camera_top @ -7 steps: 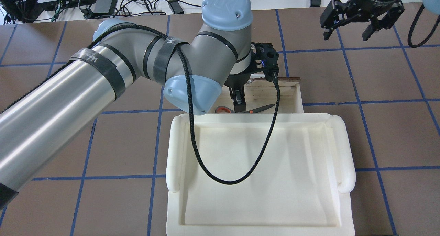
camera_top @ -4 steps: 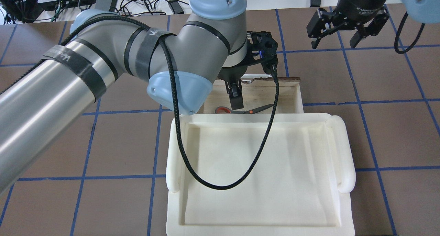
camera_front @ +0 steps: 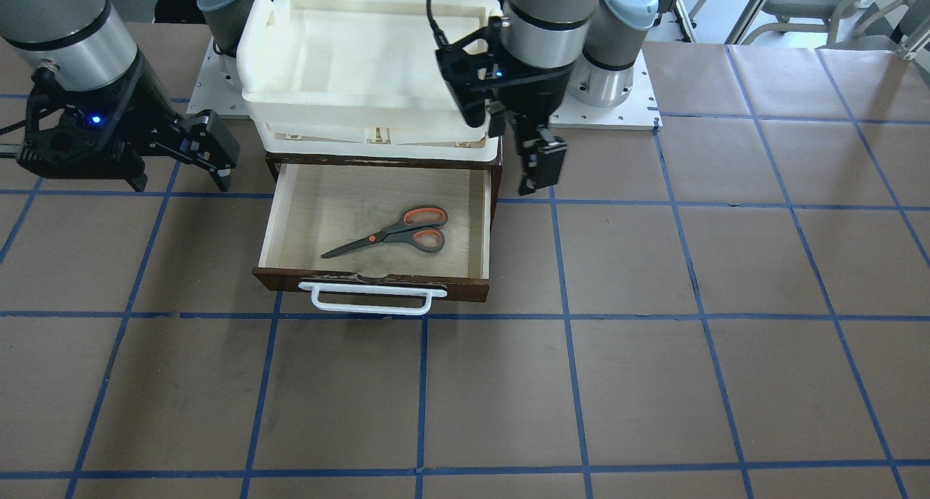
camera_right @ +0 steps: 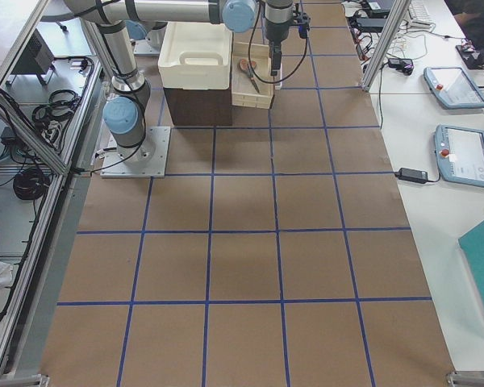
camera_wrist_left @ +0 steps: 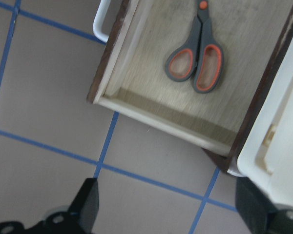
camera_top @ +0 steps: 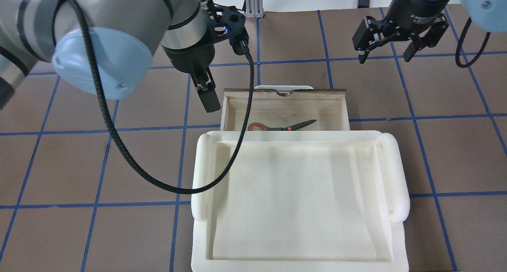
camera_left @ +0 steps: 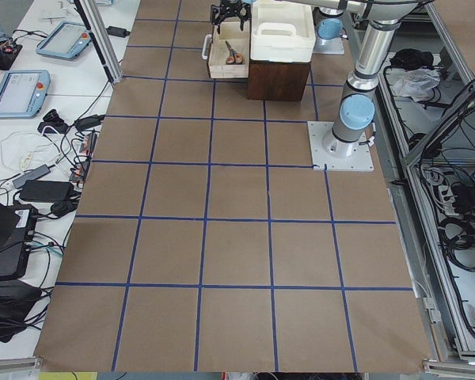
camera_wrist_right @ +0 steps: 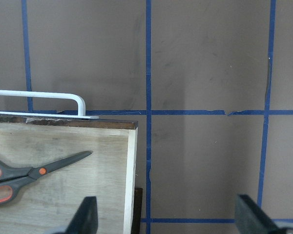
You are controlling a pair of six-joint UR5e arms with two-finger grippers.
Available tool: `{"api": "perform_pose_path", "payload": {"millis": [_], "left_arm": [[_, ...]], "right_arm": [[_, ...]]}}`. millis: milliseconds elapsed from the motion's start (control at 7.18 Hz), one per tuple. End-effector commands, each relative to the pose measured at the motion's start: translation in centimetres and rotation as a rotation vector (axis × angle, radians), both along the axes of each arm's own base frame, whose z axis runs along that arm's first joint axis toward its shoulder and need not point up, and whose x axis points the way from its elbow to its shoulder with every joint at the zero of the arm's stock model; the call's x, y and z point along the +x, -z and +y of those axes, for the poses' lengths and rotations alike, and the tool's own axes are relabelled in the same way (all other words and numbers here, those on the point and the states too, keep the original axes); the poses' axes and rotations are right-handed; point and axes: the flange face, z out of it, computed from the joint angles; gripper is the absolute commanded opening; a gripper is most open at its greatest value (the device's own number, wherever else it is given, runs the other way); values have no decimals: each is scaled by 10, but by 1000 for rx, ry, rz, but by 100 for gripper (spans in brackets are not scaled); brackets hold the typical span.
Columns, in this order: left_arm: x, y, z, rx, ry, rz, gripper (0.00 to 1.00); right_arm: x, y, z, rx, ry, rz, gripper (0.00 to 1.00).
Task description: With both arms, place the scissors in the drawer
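**Item: scissors** (camera_front: 392, 234). Small pair, dark grey handles with orange-red lining in the loops, dark blades shut together.
**Location:** flat on the pale floor of the drawer (camera_front: 374, 281), roughly mid-floor and touching no wall. The loops point toward my left side and the tips toward my right. The drawer stands pulled out from under the white foam tray (camera_top: 301, 200), with its white bar handle (camera_front: 370, 301) facing away from me.

**Handling, as I judge it:** light and rigid, nothing to crush. The blades are thin, smooth metal and would likely slip in a pinch. The handles are thicker and offer better purchase. The lining may be a soft, grippy rubber, though I cannot confirm that from here. Lying flat, the pair gives little height to catch. The best hold is across the shank just behind the pivot screw, or across both loops, coming straight down.

**Left gripper** (camera_wrist_left: 168, 200): fingers spread wide, holding nothing, hanging over the table just off the drawer's left wall.
**Right gripper** (camera_top: 386, 55): fingers spread, empty, raised over the table beyond the drawer's right front corner.

**Status:** scissors placed. The drawer is not yet closed, if closing is wanted.
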Motion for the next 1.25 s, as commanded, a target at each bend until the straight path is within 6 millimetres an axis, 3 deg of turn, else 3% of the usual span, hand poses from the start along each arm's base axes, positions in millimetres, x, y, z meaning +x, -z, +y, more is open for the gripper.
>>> {"api": "perform_pose_path", "payload": {"millis": [0, 139, 278, 418, 557, 835, 975, 1114], "left_arm": [[119, -15, -25, 13, -255, 25, 100], [155, -12, -26, 66, -391, 56, 100], [168, -14, -27, 77, -578, 59, 100], [163, -12, -26, 97, -835, 43, 100], [158, -18, -23, 94, -971, 49, 100], [170, -25, -19, 29, -1008, -37, 100], [163, -23, -19, 33, -1146, -38, 100], [145, -23, -17, 30, -1160, -40, 100]], "right_arm": [[10, -2, 4, 3, -12, 1, 100], [10, -1, 4, 4, -14, 1, 100], [10, -1, 4, 6, -15, 1, 100], [10, -5, 7, -1, -18, 1, 100], [10, -8, 9, -5, -21, 1, 100], [10, -8, 12, 2, -23, 2, 100], [10, -10, 13, -1, -23, 6, 100], [10, -9, 12, 4, -23, 5, 100]]}}
